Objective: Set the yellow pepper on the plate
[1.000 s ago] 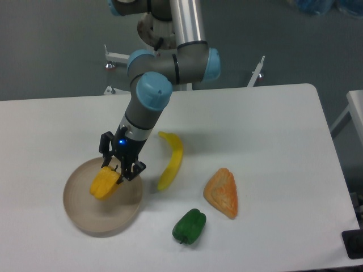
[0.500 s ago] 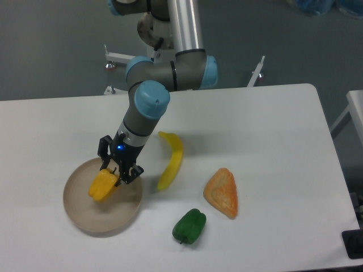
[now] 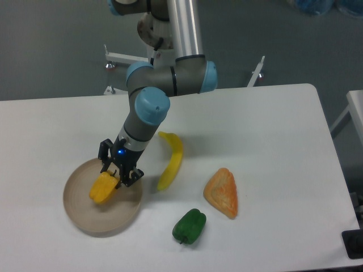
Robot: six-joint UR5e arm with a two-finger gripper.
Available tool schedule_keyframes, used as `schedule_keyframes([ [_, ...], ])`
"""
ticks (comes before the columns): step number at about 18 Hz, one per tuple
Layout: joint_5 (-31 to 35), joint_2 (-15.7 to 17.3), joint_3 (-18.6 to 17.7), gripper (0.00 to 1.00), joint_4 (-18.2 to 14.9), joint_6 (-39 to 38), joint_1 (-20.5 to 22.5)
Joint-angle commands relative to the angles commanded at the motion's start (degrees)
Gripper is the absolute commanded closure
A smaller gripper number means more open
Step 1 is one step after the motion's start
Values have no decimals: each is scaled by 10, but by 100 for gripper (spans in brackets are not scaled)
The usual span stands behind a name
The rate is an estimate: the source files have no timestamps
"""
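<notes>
Yellow pepper (image 3: 103,188) is seen inside the plate (image 3: 85,220), with the gripper (image 3: 117,173) closed on its upper end. A banana (image 3: 172,159), orange wedge (image 3: 222,192) and green pepper (image 3: 189,226) are laid on the white table (image 3: 272,130).

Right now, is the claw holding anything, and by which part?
Yes: the claw grips the yellow pepper at its upper end, over the plate.
</notes>
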Motion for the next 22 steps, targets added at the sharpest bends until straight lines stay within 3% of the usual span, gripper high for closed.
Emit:
schedule_keyframes([
  [8,0,-1,-1,39,0,1,0],
  [10,0,-1,-1,31,0,1,0],
  [12,0,-1,0,11,0,1,0],
  [14,1,0,0,0,0,0,1],
  [18,1,10,0,0,-2,-4,6],
  [22,4,39,-2,0,-6,-12,50],
])
